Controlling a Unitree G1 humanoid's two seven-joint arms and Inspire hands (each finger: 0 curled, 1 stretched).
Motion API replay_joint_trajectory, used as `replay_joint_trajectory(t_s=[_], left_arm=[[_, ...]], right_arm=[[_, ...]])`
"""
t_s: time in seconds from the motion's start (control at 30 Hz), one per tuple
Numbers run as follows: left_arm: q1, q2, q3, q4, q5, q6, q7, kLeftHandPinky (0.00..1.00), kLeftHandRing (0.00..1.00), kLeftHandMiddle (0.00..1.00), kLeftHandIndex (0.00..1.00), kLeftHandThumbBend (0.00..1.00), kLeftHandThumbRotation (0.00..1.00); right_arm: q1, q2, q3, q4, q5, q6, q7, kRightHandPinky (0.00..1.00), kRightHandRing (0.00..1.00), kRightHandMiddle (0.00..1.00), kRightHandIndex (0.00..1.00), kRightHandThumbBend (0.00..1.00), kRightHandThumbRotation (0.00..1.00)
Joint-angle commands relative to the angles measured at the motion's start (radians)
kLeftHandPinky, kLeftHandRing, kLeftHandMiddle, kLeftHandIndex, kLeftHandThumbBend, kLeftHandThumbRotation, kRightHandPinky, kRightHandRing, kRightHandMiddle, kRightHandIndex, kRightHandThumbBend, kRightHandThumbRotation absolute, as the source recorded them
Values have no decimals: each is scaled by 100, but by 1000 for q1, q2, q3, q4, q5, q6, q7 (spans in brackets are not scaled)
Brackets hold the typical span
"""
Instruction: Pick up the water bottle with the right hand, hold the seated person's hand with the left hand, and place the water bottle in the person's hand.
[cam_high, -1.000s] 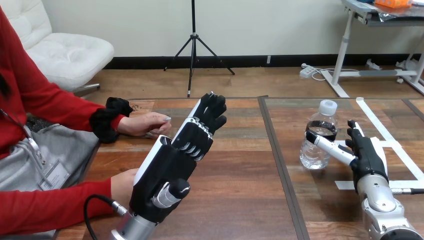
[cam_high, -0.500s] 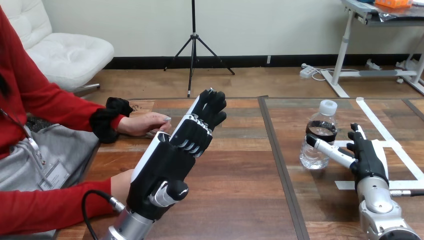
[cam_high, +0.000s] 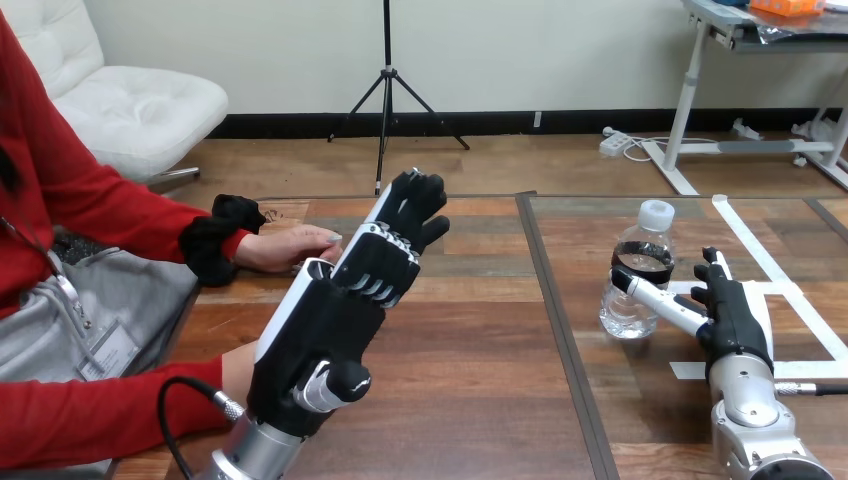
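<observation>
On the wooden table (cam_high: 480, 350) we see 1 water bottle (cam_high: 638, 270). It is of clear plastic with a white cap and stands upright on the right part of the table, just right of the dark seam (cam_high: 556, 300) that runs across the table top. Beside the bottle, on its right, several strips of white tape (cam_high: 771, 264) lie flat on the wood. There are 2 robot hands. The right hand (cam_high: 738, 318) is low over the tape strips, to the right of the bottle, with its fingers straight and pointing forward. Its thumb stretches out to the left, and the tip lies against the lower side of the bottle, but the hand is not closed around it. The left hand (cam_high: 335, 325) is raised above the left part of the table, with fingers straight and held close together, pointing forward. There are also 2 hands of the person. The person's farther hand (cam_high: 285, 247) rests palm down on the table, and the left hand stands before its fingertips, so we cannot tell if the two touch. The person's nearer hand (cam_high: 238, 368) lies at the table edge, partly hidden behind the left hand.
</observation>
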Motion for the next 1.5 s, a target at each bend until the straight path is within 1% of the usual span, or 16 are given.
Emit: replay_joint_trajectory(t_s=[0.0, 0.13, 0.4, 0.6, 0.7, 0.8, 0.9, 0.97, 1.07, 1.17, 1.33, 1.47], left_arm=[[-17, -2, 7, -35, -10, -1, -3, 96, 100, 100, 100, 100, 76], [-15, -8, 12, -33, -10, -12, -3, 95, 100, 100, 100, 100, 75], [-14, -19, 16, -30, -14, -28, -10, 94, 100, 100, 100, 100, 76], [-15, -25, 16, -28, -16, -59, -14, 93, 100, 100, 100, 100, 78], [-12, -26, 12, -30, -12, -61, -11, 93, 100, 100, 100, 100, 79], [-8, -26, 7, -33, -8, -65, -5, 93, 100, 100, 100, 100, 80], [-6, -27, 7, -32, -3, -84, 1, 92, 100, 100, 100, 99, 80], [-8, -30, 9, -31, -12, -87, -6, 92, 100, 100, 100, 99, 80], [-8, -30, 7, -32, -19, -74, -11, 91, 100, 100, 100, 98, 79], [-4, -30, 5, -35, -16, -76, -8, 91, 100, 100, 100, 98, 79], [5, -31, 2, -42, -6, -86, 7, 90, 100, 100, 100, 98, 79], [11, -29, -3, -47, 1, -87, 15, 90, 100, 100, 100, 99, 80]], right_arm=[[-67, 38, 7, -7, 0, -6, 13, 88, 94, 96, 100, 100, 39], [-72, 45, 16, -7, -9, -12, 17, 89, 95, 97, 100, 100, 38], [-80, 56, 20, -7, -13, -18, 27, 89, 96, 98, 100, 100, 37], [-89, 64, 31, -5, -26, -9, 16, 88, 96, 98, 100, 100, 39], [-96, 69, 34, -5, -28, 4, 13, 88, 96, 98, 100, 100, 39], [-101, 74, 29, -4, -20, 9, 23, 87, 96, 99, 100, 100, 38], [-104, 79, 28, -4, -16, 9, 29, 87, 97, 99, 100, 100, 38], [-107, 81, 30, -4, -17, 11, 30, 87, 97, 99, 100, 100, 37], [-112, 86, 43, -4, -31, 17, 16, 87, 97, 99, 100, 100, 36], [-113, 87, 48, -4, -34, 21, 15, 88, 97, 98, 100, 100, 35], [-116, 93, 53, -3, -40, 27, 8, 89, 97, 98, 100, 100, 33], [-116, 98, 52, -1, -41, 29, -2, 89, 96, 97, 100, 100, 29]])
